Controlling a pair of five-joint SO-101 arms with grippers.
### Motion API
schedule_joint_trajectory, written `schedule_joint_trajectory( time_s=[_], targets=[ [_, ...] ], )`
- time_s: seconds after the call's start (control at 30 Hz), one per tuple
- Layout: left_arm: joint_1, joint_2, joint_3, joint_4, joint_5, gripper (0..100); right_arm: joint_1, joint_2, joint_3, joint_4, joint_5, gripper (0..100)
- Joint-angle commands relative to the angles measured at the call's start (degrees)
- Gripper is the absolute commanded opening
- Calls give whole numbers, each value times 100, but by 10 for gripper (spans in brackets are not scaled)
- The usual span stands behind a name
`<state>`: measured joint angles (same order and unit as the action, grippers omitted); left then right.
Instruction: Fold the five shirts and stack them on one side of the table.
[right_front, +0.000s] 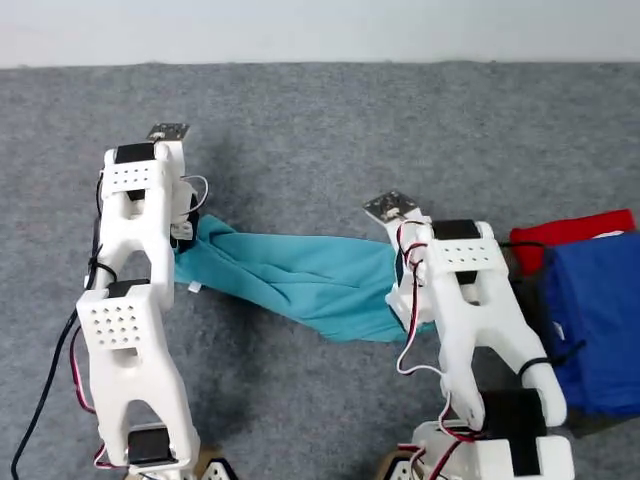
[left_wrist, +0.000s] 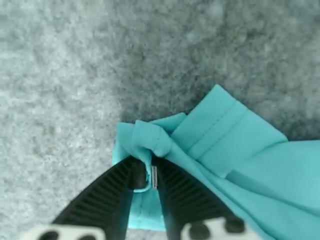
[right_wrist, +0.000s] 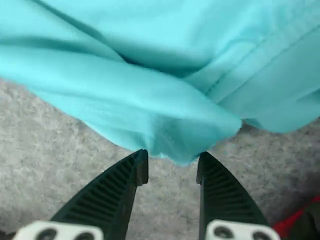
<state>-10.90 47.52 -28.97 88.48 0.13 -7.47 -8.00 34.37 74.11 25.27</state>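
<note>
Fabric likely soft, light, limp; best grabbed at hemmed corners. Teal shirt (right_front: 300, 280) lies on table (right_front: 300, 120), stretched between arms. Left gripper (left_wrist: 151, 176) clamps bunched corner; right gripper (right_wrist: 172, 167) jaws parted, cloth edge at tips, ungripped.

Grey table (right_front: 300, 110) with teal shirt (right_front: 300, 280), blue shirt (right_front: 600, 320), red shirt (right_front: 570, 235)

Blue shirt (right_front: 598, 320) partly beyond high view's rt edge

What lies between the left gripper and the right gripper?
The teal shirt, stretched across the table from the left gripper to the right gripper; the high view shows it.
</note>
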Motion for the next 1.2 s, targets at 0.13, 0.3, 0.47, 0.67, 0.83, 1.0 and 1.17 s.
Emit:
schedule_joint_trajectory(
  time_s=[0.13,0.3,0.47,0.67,0.83,1.0,1.17],
  targets=[
    [18,79,-101,-220,9,13,-347,-215,18,-435,-246,169],
    [18,79,-101,-220,9,13,-347,-215,299,-813,-246,169],
    [18,79,-101,-220,9,13,-356,-215,563,-1191,-229,137],
    [18,79,-101,-220,9,13,-330,-286,563,-1279,-18,12],
    [18,79,-101,-220,9,13,-321,-277,237,-1200,105,10],
    [18,79,-101,-220,9,13,-312,-277,-765,-462,105,10],
    [18,79,-101,-220,9,13,-312,-233,-1670,312,114,10]
  ],
)
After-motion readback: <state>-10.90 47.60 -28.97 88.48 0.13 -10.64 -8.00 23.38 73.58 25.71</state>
